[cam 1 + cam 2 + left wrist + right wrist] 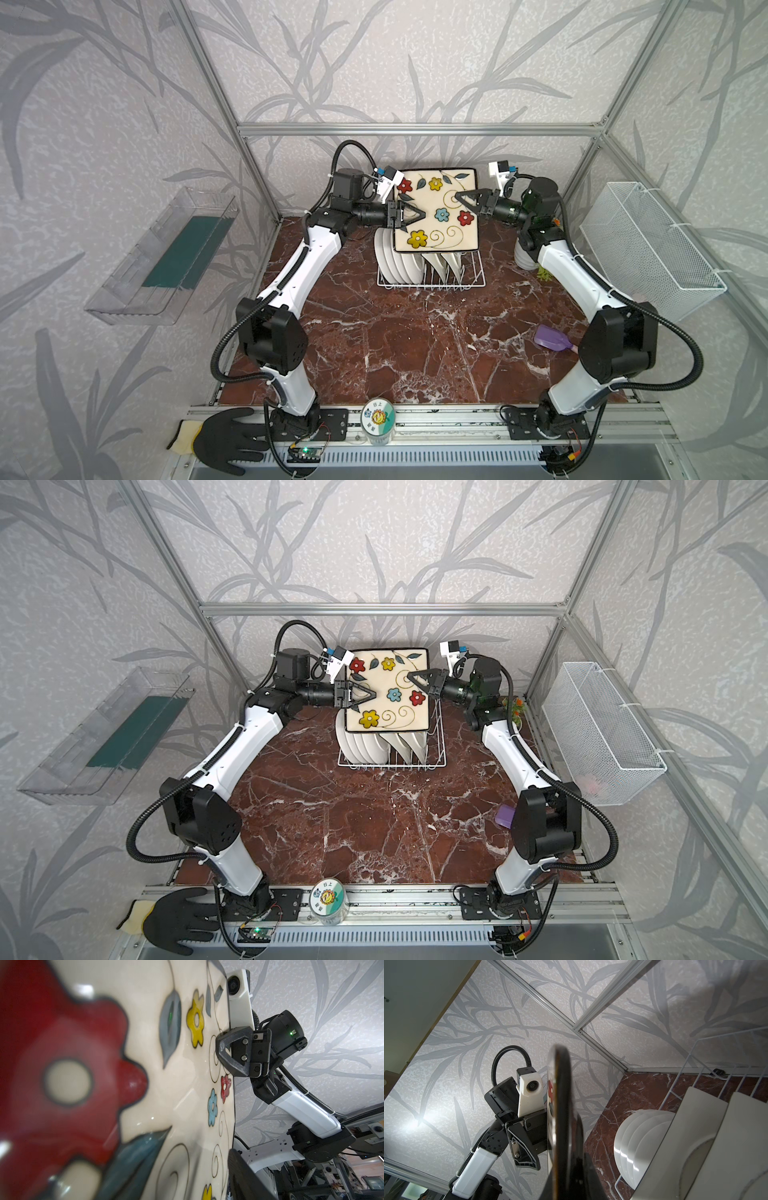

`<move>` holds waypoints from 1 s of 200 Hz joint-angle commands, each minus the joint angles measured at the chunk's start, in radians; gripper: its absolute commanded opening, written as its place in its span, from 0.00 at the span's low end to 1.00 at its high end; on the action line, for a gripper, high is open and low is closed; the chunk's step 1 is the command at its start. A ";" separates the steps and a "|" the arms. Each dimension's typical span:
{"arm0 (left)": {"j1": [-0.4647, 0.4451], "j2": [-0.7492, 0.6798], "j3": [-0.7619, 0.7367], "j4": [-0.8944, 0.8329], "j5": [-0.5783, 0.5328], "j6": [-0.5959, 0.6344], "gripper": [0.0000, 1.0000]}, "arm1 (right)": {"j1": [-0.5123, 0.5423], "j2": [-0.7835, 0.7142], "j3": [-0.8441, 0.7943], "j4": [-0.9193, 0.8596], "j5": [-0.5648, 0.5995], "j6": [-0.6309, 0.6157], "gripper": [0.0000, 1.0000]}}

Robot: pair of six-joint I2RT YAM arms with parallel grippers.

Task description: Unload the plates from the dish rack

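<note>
A cream square plate [440,232] with painted flowers hangs upright above the dish rack [432,285], facing the camera in both top views. My right gripper [458,195] is shut on its right edge. My left gripper [420,216] straddles the left edge, one finger over the face, the other hidden behind; contact is unclear. In the left wrist view the plate [166,1095] fills over half the picture, with the right gripper [219,1048] pinching its far edge. The right wrist view shows the plate's dark rim [560,1105] edge-on. Round white plates [392,262] and square white plates [449,259] stand in the rack.
A white mesh basket [648,249] hangs on the right wall and a clear plastic tray [162,253] on the left wall. A purple scoop [550,338] lies by the right arm. A white ribbed vase and a small plant [542,274] sit at the back right.
</note>
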 commanded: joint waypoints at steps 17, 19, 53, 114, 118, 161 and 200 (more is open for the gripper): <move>0.002 -0.020 0.005 0.011 0.013 0.003 0.47 | 0.001 -0.023 0.017 0.155 -0.028 0.034 0.00; 0.002 -0.020 0.004 0.013 0.013 0.002 0.46 | 0.001 -0.023 0.017 0.155 -0.028 0.033 0.00; 0.002 -0.027 -0.017 0.078 0.023 -0.042 0.37 | 0.001 -0.024 0.009 0.156 -0.027 0.030 0.00; 0.002 -0.031 -0.031 0.104 0.025 -0.060 0.14 | 0.001 -0.019 0.002 0.152 -0.025 0.026 0.00; 0.002 -0.034 -0.030 0.105 0.026 -0.060 0.12 | 0.001 -0.018 0.002 0.152 -0.024 0.026 0.00; 0.002 -0.034 -0.032 0.106 0.021 -0.067 0.00 | 0.001 -0.011 -0.003 0.144 -0.019 0.027 0.15; 0.011 -0.049 -0.053 0.165 0.016 -0.112 0.00 | 0.000 -0.021 -0.008 0.072 0.011 -0.019 0.47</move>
